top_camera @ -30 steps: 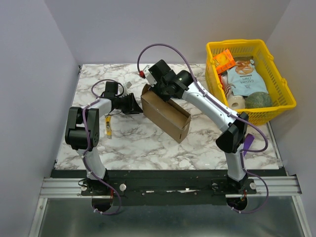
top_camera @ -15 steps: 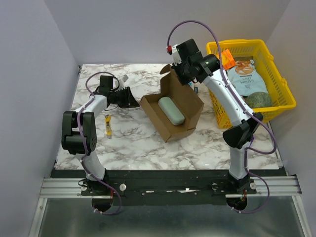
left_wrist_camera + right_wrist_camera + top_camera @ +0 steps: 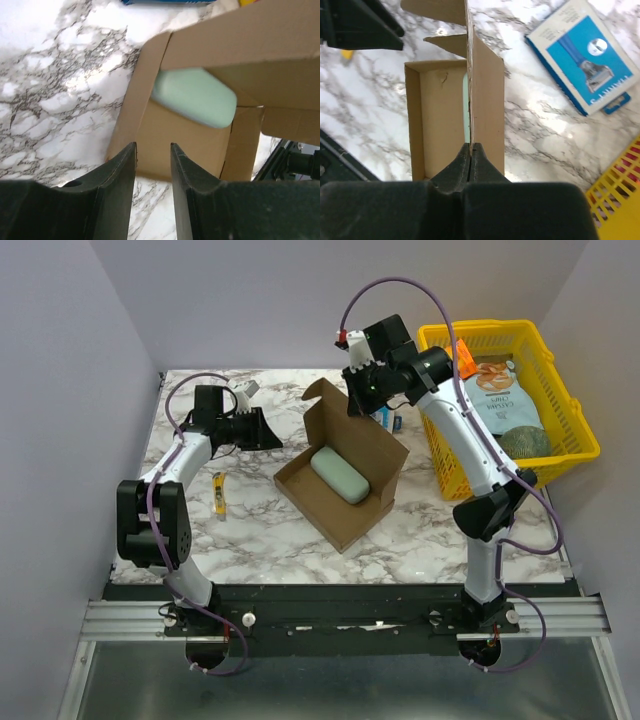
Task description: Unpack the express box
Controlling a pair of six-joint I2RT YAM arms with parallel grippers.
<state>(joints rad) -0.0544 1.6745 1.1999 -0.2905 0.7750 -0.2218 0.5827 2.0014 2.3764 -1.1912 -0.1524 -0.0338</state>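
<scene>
The express box [image 3: 345, 502], plain brown cardboard, lies open mid-table with a pale green rounded item [image 3: 340, 475] inside. My right gripper [image 3: 354, 403] is shut on the edge of the raised lid flap [image 3: 350, 435] and holds it upright; in the right wrist view the fingers [image 3: 471, 148] pinch the flap [image 3: 486, 95] above the box floor [image 3: 437, 115]. My left gripper [image 3: 268, 430] is open and empty, just left of the box. In the left wrist view [image 3: 152, 147] it faces the box wall [image 3: 145, 120] and the green item [image 3: 195, 97].
A yellow basket [image 3: 575, 420] with snack bags stands at the back right. A blue box with a white label [image 3: 582, 55] lies between the express box and the basket. A yellow utility knife [image 3: 218, 493] lies at the left.
The right gripper swung the lid flap up and open, uncovering the green item. The box slid slightly towards the near left. The left gripper pulled back from the box.
</scene>
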